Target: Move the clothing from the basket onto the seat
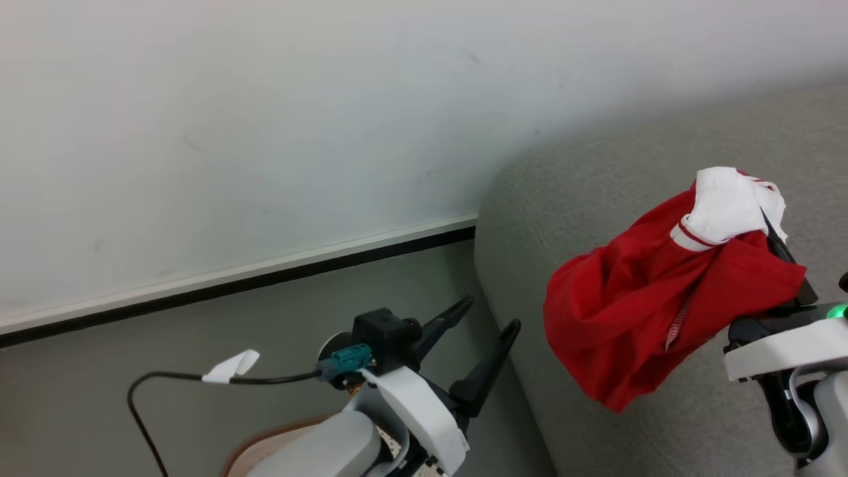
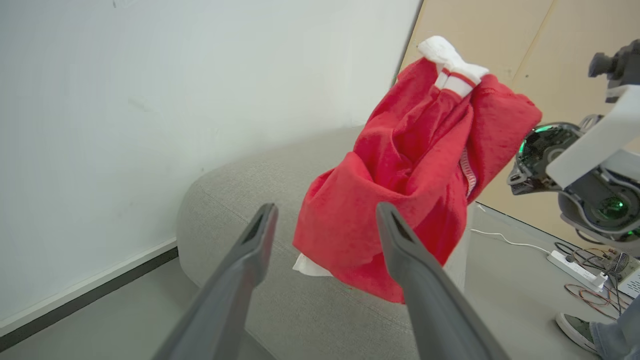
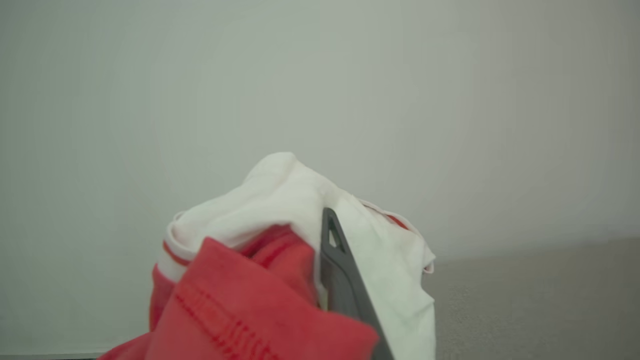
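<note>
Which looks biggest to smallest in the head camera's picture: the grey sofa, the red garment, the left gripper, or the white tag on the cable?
1. grey sofa
2. red garment, held up above the sofa, so nearness may enlarge it a little
3. left gripper
4. white tag

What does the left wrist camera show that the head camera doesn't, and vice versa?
Left wrist view: a power strip and a person's shoe on the floor. Head view: the brown rim of the basket and a tagged black cable. Both: the red clothing held by the right gripper over the grey seat, and the open left gripper.
</note>
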{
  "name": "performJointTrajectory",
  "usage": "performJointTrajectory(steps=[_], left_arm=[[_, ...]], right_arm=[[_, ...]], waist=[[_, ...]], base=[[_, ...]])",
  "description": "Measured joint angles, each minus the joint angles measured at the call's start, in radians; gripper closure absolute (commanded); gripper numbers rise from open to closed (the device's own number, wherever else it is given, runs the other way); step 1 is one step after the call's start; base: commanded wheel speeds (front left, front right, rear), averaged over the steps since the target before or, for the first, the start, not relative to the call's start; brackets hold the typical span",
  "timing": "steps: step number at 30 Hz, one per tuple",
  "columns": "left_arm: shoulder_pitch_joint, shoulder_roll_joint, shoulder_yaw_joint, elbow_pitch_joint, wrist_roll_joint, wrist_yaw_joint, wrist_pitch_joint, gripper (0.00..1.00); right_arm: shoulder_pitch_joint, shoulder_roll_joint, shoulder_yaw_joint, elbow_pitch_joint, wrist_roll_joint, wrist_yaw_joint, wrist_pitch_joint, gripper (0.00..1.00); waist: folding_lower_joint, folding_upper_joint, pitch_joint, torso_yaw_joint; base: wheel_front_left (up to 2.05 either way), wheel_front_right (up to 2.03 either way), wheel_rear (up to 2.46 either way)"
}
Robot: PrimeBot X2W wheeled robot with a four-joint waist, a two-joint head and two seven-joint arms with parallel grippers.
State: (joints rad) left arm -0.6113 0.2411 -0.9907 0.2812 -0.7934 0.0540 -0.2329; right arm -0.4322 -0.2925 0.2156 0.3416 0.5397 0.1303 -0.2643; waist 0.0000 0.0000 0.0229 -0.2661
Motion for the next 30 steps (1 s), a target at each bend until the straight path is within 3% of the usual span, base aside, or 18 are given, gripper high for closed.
performJointTrajectory(steps=[15, 22, 30], left_arm=[[-0.027, 0.003, 0.009, 0.036, 0.090, 0.008, -0.024, 0.00], [-0.039, -0.007, 0.008, 0.048, 0.099, -0.001, -0.025, 0.00], [-0.073, -0.009, 0.008, 0.048, 0.113, -0.011, -0.025, 0.00]], right_arm=[[0.045, 0.002, -0.058, -0.090, -0.012, 0.000, 0.000, 1.00], [0.033, -0.001, -0.065, -0.109, 0.043, 0.000, 0.000, 1.00], [-0.079, -0.086, -0.084, -0.093, 0.115, 0.000, 0.000, 1.00]], waist=[[0.0000, 0.0000, 0.059, -0.179], [0.0000, 0.0000, 0.085, -0.184], [-0.0001, 0.0000, 0.145, -0.140]], base=[[0.00, 0.00, 0.00], [0.00, 0.00, 0.00], [0.00, 0.00, 0.00]])
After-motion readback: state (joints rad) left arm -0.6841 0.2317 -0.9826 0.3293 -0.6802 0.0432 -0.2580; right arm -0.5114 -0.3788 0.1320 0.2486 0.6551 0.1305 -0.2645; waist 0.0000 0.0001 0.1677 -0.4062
